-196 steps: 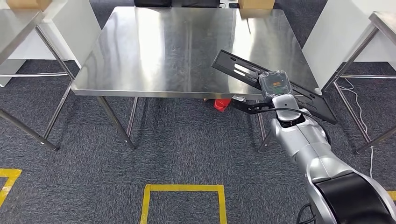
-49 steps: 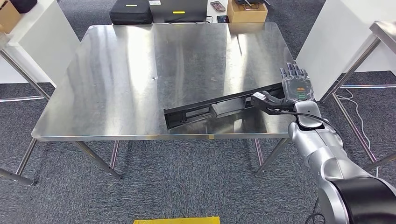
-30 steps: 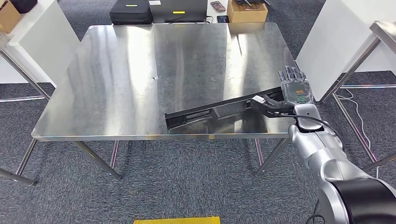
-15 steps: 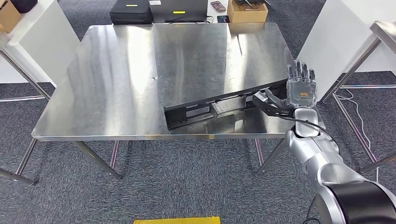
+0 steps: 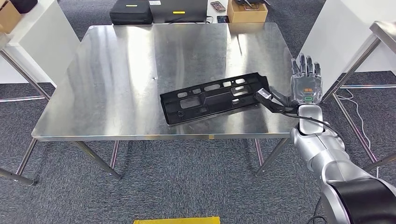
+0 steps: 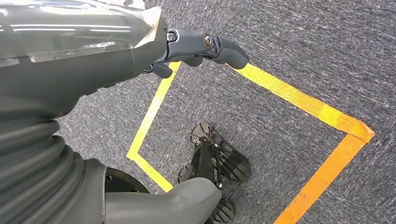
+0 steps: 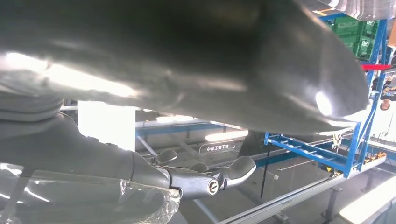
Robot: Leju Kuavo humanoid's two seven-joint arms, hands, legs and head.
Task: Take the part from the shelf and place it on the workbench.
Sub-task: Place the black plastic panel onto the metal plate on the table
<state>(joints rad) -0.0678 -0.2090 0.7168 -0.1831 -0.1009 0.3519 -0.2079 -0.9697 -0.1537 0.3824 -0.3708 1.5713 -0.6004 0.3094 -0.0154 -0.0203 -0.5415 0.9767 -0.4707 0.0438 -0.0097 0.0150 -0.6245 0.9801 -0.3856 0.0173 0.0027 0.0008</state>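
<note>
The long black plastic part (image 5: 212, 98), full of cut-outs, lies flat on the steel workbench (image 5: 116, 93) near its front right edge. My right hand (image 5: 306, 86) stands just off the bench's right side with fingers spread upward and nothing in it. Its thumb reaches toward the part's right end; I cannot tell whether it touches. In the right wrist view the same hand (image 7: 210, 179) is empty. My left hand (image 6: 187, 46) hangs over the carpet, holding nothing.
Black cases (image 5: 130, 11) and a cardboard box (image 5: 250, 10) sit beyond the bench's far edge. White panels (image 5: 336, 32) and another steel table (image 5: 385, 28) flank the right side. Blue racks (image 7: 359, 135) stand behind. Yellow floor tape (image 6: 299, 98) lies below.
The part, propped on edge in my right hand half a second ago, has dropped flat onto the bench. The hand has let go and drawn slightly right with fingers up.
</note>
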